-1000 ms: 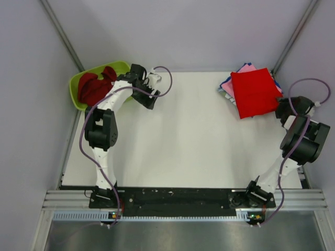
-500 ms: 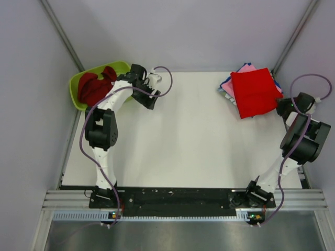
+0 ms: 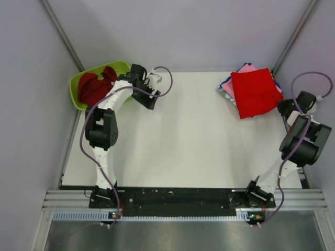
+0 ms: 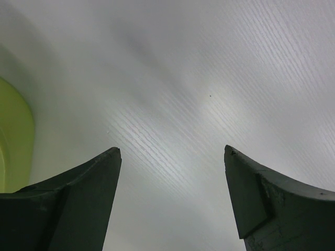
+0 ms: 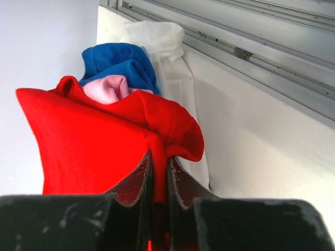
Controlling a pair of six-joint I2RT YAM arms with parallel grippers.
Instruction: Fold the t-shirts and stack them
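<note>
Only the right arm has shifted: its wrist has slid slightly outward, toward 3 o'clock, with the right gripper pressed together on an edge of the bright red t-shirt. That shirt tops the pink tee and blue tee at 1 o'clock on the table. I take this as tugging the top fold straight. The left gripper hangs spread and empty beside the lime tub at 10 o'clock, where the darker red t-shirt waits unfolded.
</note>
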